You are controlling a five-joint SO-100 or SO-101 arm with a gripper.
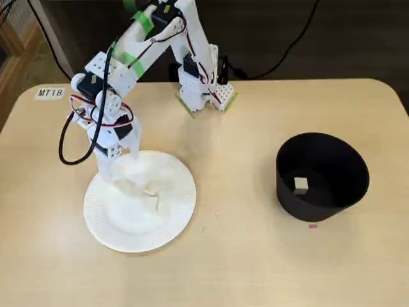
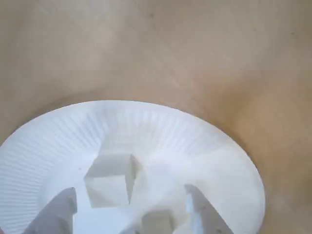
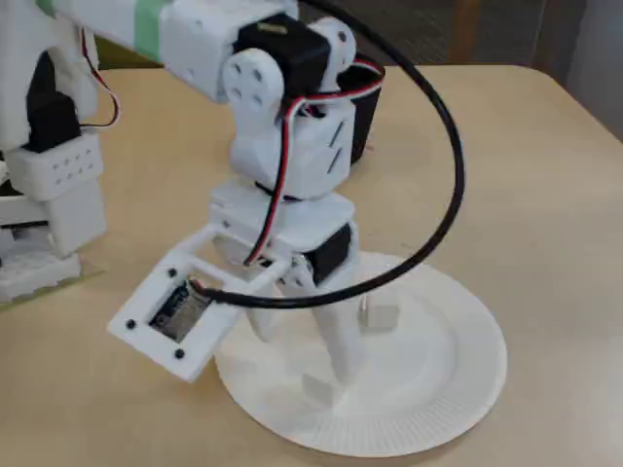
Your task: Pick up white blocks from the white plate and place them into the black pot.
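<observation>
Claw (image 2: 129, 214) fingers are hanging spread over the white plate (image 2: 53, 141); centering on one white block (image 2: 109, 183) before pinching looks wise.

- The gripper (image 2: 131, 214) enters from the bottom edge, its two white fingertips (image 2: 61, 209) spread apart over the white plate (image 2: 146, 126).
- One white block (image 2: 109, 178) sits between the fingertips, closer to the left one, a corner turned toward the camera.
- A second block (image 2: 158, 223) lies nearer the gripper, partly cut off by the frame.
- The tan table (image 2: 195, 48) stretches beyond the plate's ribbed rim.
</observation>
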